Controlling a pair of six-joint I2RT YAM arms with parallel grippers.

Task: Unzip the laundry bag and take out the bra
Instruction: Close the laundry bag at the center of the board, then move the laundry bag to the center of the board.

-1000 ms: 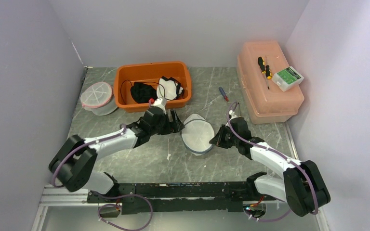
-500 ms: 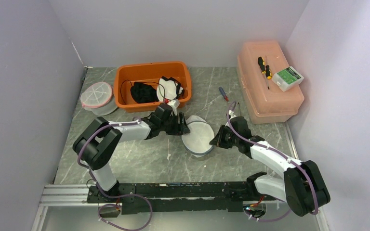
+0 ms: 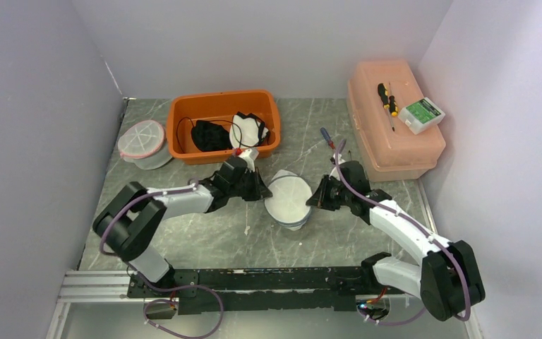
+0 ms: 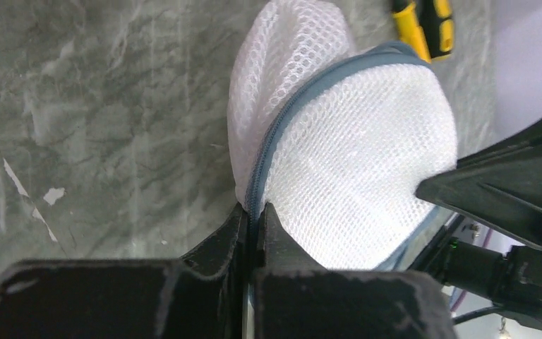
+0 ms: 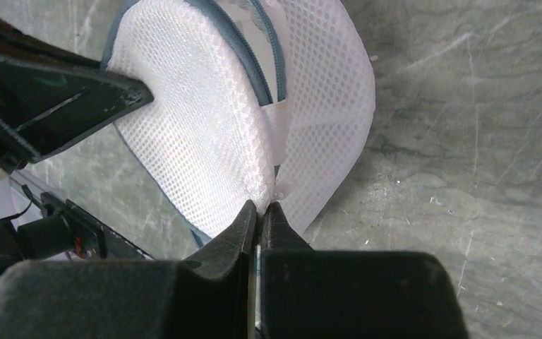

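A white mesh laundry bag [image 3: 289,200] sits on the table [image 3: 205,233] between my arms. My left gripper [image 4: 254,212] pinches its grey zip seam [image 4: 275,134], my right gripper [image 5: 261,208] pinches the opposite mesh edge. It looks light and floppy; grip seams, not loose mesh

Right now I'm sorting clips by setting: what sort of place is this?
Likely a robotics lab cell: plain walls box in the table, arms bolt to a rail, tools lie on a plastic box.
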